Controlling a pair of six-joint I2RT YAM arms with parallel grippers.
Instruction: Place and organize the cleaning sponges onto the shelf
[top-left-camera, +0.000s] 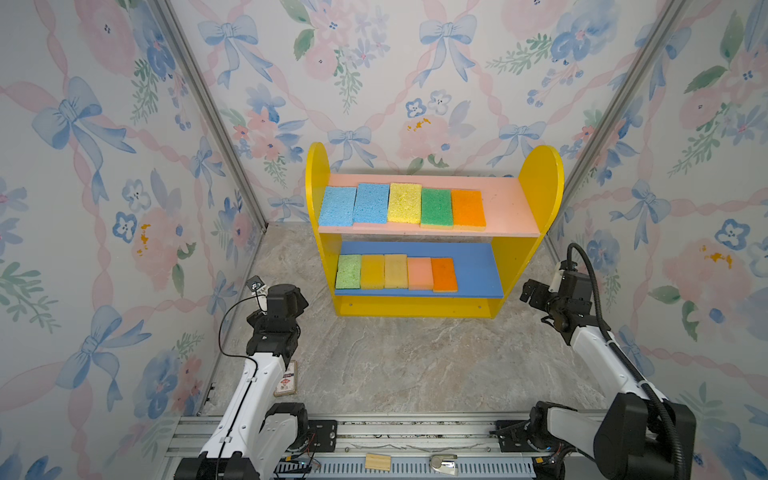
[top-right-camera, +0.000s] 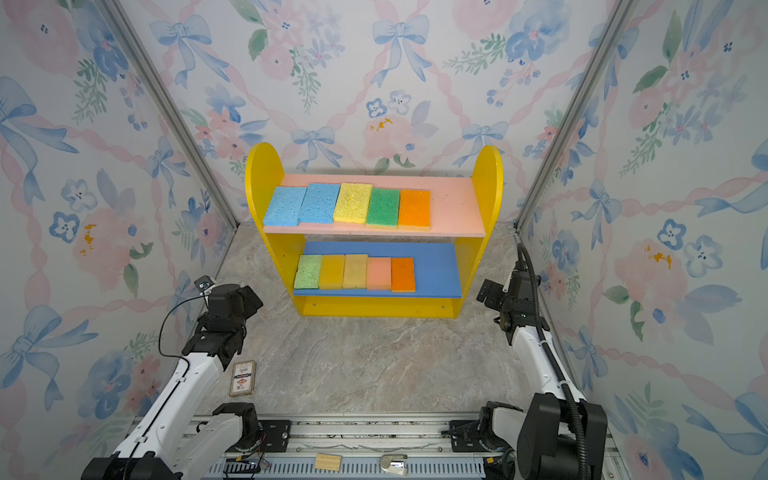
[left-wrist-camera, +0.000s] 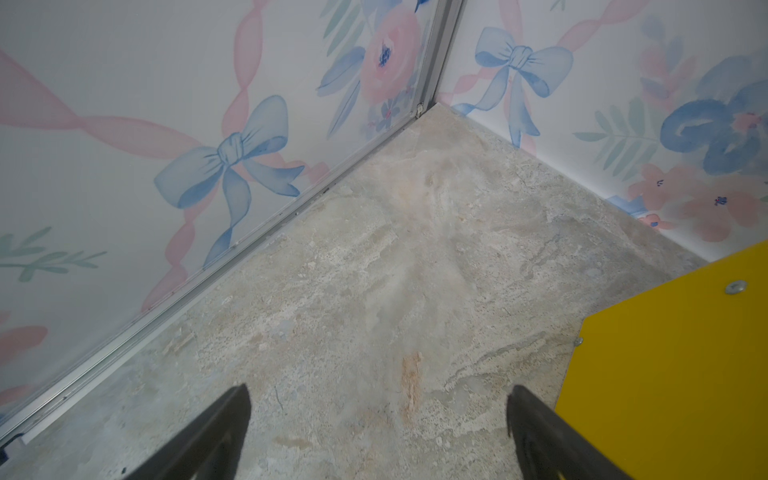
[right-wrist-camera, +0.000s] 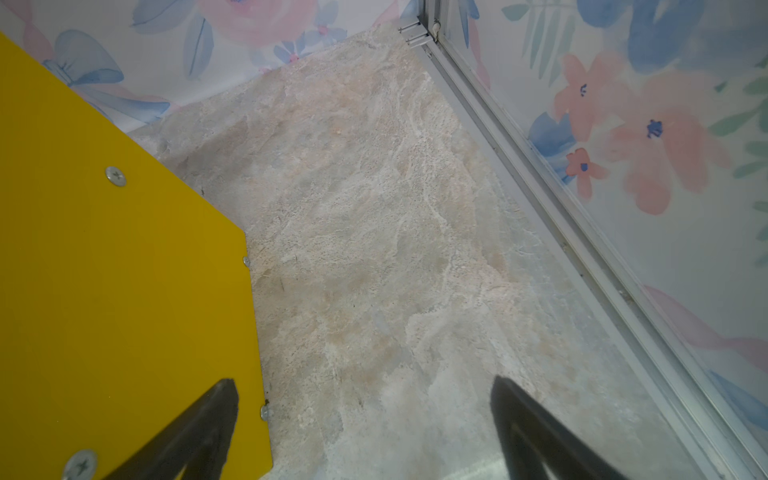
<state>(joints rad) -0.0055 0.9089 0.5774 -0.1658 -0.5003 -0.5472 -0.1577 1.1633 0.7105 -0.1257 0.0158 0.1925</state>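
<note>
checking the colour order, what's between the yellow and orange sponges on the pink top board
One green sponge lies between the yellow sponge and the orange sponge on the pink board, side by side with both; both top views show it.

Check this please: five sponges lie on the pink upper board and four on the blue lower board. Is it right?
Not quite: the blue lower board holds five sponges, not four, as both top views show. The pink upper board does hold five.
</note>
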